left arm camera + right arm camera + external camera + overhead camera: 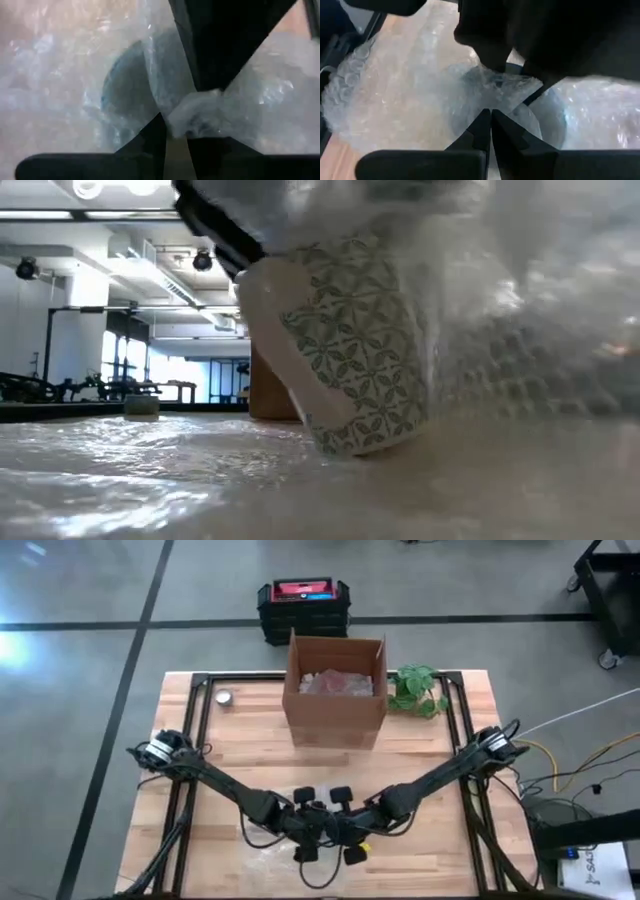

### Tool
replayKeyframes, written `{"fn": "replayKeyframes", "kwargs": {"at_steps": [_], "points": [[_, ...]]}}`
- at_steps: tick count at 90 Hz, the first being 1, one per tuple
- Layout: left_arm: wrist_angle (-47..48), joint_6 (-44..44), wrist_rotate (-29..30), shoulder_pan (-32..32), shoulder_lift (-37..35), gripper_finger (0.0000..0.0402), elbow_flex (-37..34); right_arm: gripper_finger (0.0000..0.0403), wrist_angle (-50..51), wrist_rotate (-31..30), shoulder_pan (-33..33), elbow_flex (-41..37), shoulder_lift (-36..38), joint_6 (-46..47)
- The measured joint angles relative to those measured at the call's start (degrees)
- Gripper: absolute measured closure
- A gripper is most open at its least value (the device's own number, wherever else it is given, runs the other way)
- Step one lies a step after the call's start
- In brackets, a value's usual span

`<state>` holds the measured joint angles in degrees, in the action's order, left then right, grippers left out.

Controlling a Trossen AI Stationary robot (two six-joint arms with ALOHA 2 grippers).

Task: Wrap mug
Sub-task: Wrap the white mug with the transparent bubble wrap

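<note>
A white mug with a green leaf pattern (350, 350) stands tilted on a sheet of clear bubble wrap (150, 480), its lower edge on the sheet. More wrap is drawn up over its right side (530, 330). Through the wrap the mug shows as a dark round shape (125, 95) (545, 115). My left gripper (312, 830) (175, 125) and right gripper (350, 830) (491, 116) meet tip to tip over the mug near the table's front edge, each shut on wrap. My left gripper pinches a bunched-up wad of bubble wrap (195, 112) between its two fingertips, above the mug. The wrap runs down from the wad over the mug. My right gripper pinches a raised fold of bubble wrap (495, 87) at its fingertips, right under the left gripper's fingers. How many layers it has I cannot tell.
An open cardboard box (335, 690) with wrapped things inside stands at the table's far middle. A green plant (415, 690) is to its right and a small round tin (224, 697) to its left. A black crate (303, 605) sits on the floor beyond the table.
</note>
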<state>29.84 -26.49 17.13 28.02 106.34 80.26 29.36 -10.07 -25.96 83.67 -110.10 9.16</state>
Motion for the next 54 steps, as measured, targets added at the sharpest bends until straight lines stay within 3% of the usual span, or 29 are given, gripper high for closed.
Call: {"fn": "replayKeyframes", "kwargs": {"at_steps": [15,26,39,54], "points": [[3.3,-0.1,1.8,1.2,-0.7,0.0342,1.4,0.0403,1.5,1.2,0.1,-0.3,0.7,0.0],[2.6,0.2,2.8,1.2,-6.5,0.0342,2.1,0.0403,2.5,2.0,0.1,-0.7,0.6,0.3],[3.1,1.0,3.6,1.2,-7.9,0.0342,1.6,0.0403,2.5,1.3,0.2,-0.7,0.3,0.2],[2.3,2.9,11.9,0.8,-10.1,0.0342,1.0,0.0403,1.7,1.3,0.1,-0.7,0.2,0.0]]}}
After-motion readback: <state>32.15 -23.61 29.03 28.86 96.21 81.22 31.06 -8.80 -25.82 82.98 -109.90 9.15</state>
